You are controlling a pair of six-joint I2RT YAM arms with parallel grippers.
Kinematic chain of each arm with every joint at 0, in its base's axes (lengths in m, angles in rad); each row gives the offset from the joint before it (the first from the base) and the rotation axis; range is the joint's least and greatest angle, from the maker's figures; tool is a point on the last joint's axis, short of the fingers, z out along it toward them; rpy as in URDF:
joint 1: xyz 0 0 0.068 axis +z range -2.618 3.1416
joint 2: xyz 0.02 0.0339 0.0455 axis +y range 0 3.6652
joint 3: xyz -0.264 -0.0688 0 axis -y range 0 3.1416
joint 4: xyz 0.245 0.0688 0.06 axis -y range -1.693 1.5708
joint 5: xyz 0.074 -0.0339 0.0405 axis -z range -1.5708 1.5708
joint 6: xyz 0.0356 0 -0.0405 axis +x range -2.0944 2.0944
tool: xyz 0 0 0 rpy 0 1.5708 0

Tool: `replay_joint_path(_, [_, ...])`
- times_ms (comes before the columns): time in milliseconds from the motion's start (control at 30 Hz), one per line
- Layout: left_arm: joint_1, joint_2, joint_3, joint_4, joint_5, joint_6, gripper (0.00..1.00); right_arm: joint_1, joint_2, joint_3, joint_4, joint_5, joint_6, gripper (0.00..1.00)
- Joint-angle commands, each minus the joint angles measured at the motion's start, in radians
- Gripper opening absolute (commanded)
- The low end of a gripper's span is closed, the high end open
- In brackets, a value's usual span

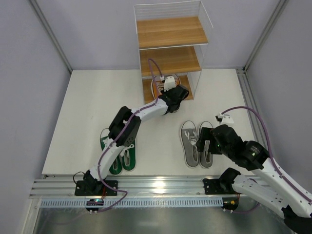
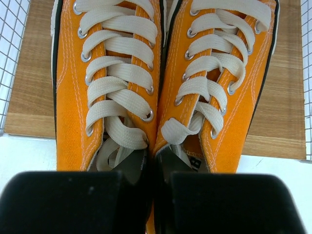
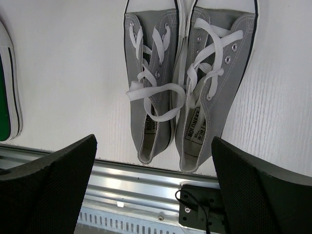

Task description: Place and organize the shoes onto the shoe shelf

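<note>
Sneaker pair (image 2: 170,97) on shelf board (image 2: 34,97)

The light is bright and even, coming from above. The metal rail (image 1: 158,184) shines with a white glare. Shadows by the grey shoes (image 3: 187,83) are soft. Up close, the black fingers (image 2: 63,202) look big and blurry

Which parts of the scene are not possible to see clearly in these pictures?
- Orange shoes: left wrist view, toes cut off by the top edge, heels behind the left tool.
- Green shoes: top view, partly under the left arm.
- Grey shoes: right wrist view, toes cut off by the top edge.
</note>
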Motion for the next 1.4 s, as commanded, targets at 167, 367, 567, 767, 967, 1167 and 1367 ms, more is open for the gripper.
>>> replay_joint_path(167, [0.019,-0.009,0.138,0.161,-0.047,-0.066,0.00,-0.002,-0.004,0.012,0.038,0.000,0.003,1.00])
replay_joint_path(367, [0.025,0.014,0.181,0.163,-0.042,-0.043,0.00,-0.002,-0.007,0.015,0.029,0.009,0.003,1.00])
replay_joint_path(567, [0.040,0.058,0.212,0.183,-0.033,0.009,0.00,-0.002,-0.012,-0.003,0.038,0.009,0.007,1.00])
replay_joint_path(767, [0.040,0.051,0.166,0.201,-0.033,0.017,0.25,-0.002,-0.037,-0.023,0.032,0.011,0.016,1.00])
replay_joint_path(967, [0.022,-0.029,0.059,0.239,-0.059,0.037,0.64,0.000,-0.046,-0.027,0.029,0.009,0.024,1.00])
replay_joint_path(1167, [-0.038,-0.118,-0.064,0.294,-0.103,0.086,0.75,-0.002,-0.052,-0.031,0.030,0.006,0.027,1.00])
replay_joint_path(1367, [-0.085,-0.152,-0.128,0.301,-0.146,0.124,0.78,-0.002,-0.063,-0.033,0.027,0.000,0.033,1.00])
